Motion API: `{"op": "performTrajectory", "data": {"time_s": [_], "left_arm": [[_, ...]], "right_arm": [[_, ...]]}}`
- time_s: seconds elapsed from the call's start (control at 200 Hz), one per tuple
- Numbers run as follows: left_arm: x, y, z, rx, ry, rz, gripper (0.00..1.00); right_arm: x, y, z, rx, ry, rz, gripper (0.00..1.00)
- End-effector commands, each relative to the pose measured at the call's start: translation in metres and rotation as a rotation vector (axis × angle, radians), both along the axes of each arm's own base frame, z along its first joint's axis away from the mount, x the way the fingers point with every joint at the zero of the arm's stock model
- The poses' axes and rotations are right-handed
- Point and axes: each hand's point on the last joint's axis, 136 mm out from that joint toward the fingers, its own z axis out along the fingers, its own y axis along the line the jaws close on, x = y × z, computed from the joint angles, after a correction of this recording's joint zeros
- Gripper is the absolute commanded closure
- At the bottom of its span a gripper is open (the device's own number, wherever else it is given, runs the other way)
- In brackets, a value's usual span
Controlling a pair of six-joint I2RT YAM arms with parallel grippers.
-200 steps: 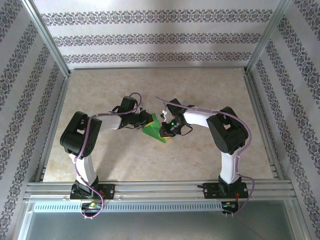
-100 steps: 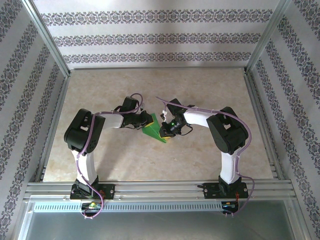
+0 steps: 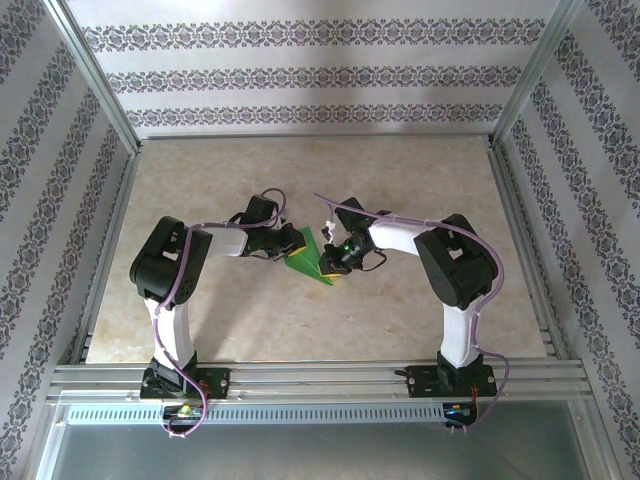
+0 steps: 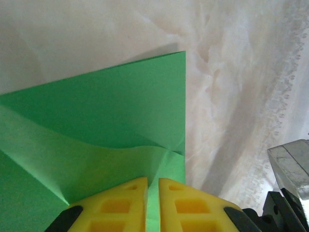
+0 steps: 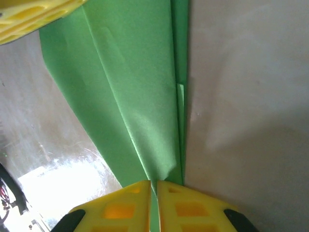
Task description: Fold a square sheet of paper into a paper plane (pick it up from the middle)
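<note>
Left end effector (image 4: 153, 187) and right end effector (image 5: 154, 187) each pinch the green paper plane (image 3: 309, 262), both arms bent inward.

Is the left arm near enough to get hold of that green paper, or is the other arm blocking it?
Yes, it seems so: the left gripper is already shut on one edge of the green paper. The right gripper pinches another edge, apparently leaving the way free.

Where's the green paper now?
In the top view, the green paper is near the middle of the table, pinched between the left tool and the right tool.
</note>
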Motion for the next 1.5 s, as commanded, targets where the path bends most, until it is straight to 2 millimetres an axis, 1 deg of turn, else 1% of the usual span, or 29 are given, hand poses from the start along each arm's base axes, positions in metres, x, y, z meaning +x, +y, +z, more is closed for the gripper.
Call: {"op": "performTrajectory", "data": {"time_s": [0.0,0.065,0.135,0.285,0.37,0.465,0.575,0.67,0.899,1.244,1.494], "left_arm": [[-0.005,0.007,-0.018,0.048,0.04,-0.003,0.85],[-0.005,0.007,-0.019,0.052,0.042,-0.005,0.85],[-0.006,0.007,-0.02,0.054,0.044,-0.007,0.85],[-0.006,0.008,-0.02,0.058,0.045,-0.008,0.85],[-0.007,0.008,-0.022,0.062,0.051,-0.008,0.85],[-0.007,0.009,-0.023,0.066,0.055,-0.005,0.85],[-0.009,0.01,-0.026,0.071,0.068,0.001,0.85],[-0.01,0.011,-0.028,0.077,0.081,0.007,0.85],[-0.014,0.016,-0.038,0.107,0.129,0.026,0.85],[-0.022,0.025,-0.051,0.155,0.185,0.051,0.87],[-0.023,0.026,-0.053,0.162,0.191,0.053,0.87]], "right_arm": [[0.003,0.008,0.027,0.094,-0.018,-0.048,0.84],[0.007,0.016,0.04,0.141,-0.034,-0.07,0.83],[0.008,0.024,0.045,0.157,-0.034,-0.07,0.83],[0.017,0.034,0.033,0.117,-0.032,-0.087,0.86],[0.026,0.033,0.026,0.09,-0.03,-0.129,0.87],[0.034,0.032,0.023,0.07,-0.033,-0.17,0.87],[0.035,0.03,0.016,0.039,-0.013,-0.19,0.87],[0.03,0.03,0.01,0.009,0.006,-0.181,0.87],[0.013,0.02,-0.009,-0.044,0.061,-0.182,0.88],[-0.009,0.011,-0.017,-0.051,0.134,-0.187,0.88],[-0.025,0.003,-0.015,-0.026,0.176,-0.202,0.88]]}}
